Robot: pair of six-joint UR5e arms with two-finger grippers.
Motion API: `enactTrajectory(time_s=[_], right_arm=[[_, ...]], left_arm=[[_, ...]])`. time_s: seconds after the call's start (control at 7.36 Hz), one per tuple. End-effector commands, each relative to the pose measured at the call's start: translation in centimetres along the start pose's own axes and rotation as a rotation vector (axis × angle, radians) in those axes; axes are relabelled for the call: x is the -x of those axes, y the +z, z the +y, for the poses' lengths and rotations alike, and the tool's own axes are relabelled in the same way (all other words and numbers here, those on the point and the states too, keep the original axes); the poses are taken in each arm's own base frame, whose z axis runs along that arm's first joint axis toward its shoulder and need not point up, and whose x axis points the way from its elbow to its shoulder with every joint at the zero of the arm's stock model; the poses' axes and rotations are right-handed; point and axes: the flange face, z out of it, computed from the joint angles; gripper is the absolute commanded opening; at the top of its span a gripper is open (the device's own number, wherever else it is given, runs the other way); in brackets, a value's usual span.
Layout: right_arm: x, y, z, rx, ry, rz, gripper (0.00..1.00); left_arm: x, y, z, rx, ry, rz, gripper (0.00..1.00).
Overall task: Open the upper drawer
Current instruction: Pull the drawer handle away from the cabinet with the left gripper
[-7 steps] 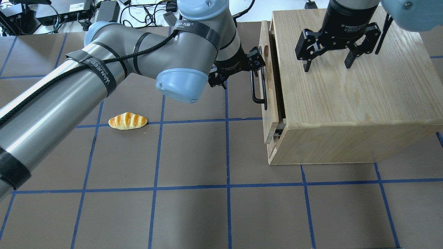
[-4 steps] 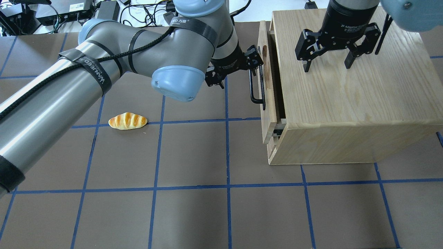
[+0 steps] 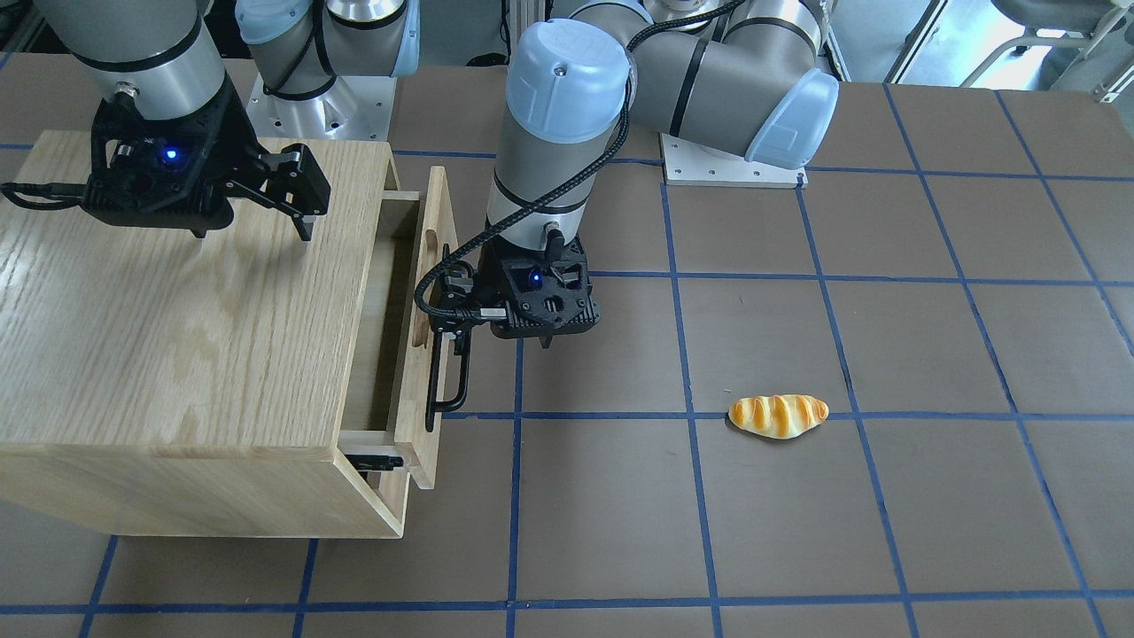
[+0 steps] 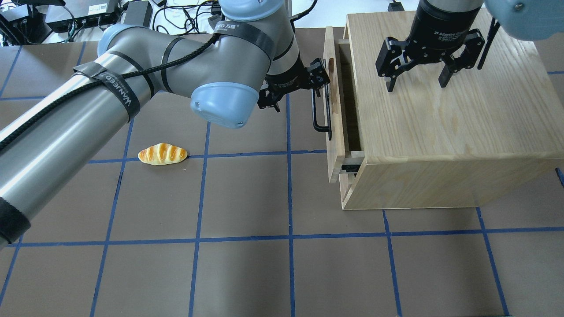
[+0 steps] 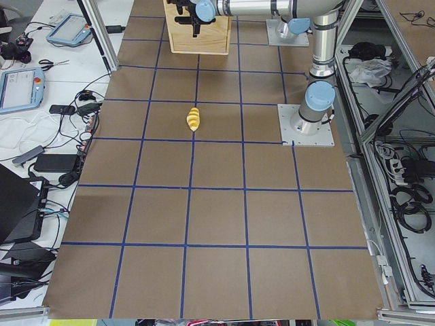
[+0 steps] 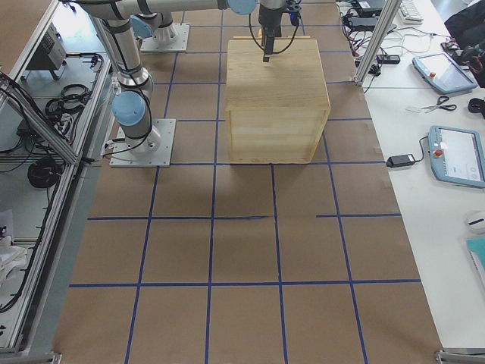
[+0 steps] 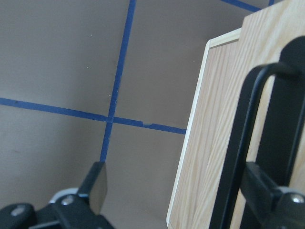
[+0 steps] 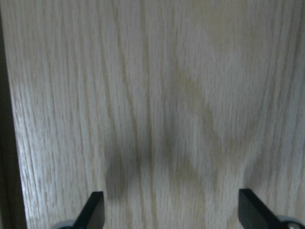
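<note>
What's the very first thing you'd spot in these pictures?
The big wooden box on the right of the overhead view stands out, with its upper drawer partly open. The left hand is at the drawer's black handle with its fingers spread, and the right hand is open over the box's top. A small golden bread roll lies alone, far to the left.
</note>
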Motion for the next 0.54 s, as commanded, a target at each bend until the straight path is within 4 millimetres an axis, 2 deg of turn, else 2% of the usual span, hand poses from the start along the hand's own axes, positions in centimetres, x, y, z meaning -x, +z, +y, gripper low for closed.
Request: enactTrajectory(time_s=[0.0,0.14,0.41], right_arm=[[0.0,0.0,0.0,-0.001,-0.001,0.0,1.0],[0.0,0.0,0.0,-0.001,-0.001,0.0,1.0],[0.0,0.0,0.0,0.001,-0.001,0.0,1.0]], left_arm=[[0.7,-0.5,-0.8,-0.003,0.001,-0.009,1.0],[1.6,-0.5,-1.5,0.0,-0.012,-0.015,1.0],[2.0,-0.1,-1.5,0.01,0.014,-0.026,1.0]])
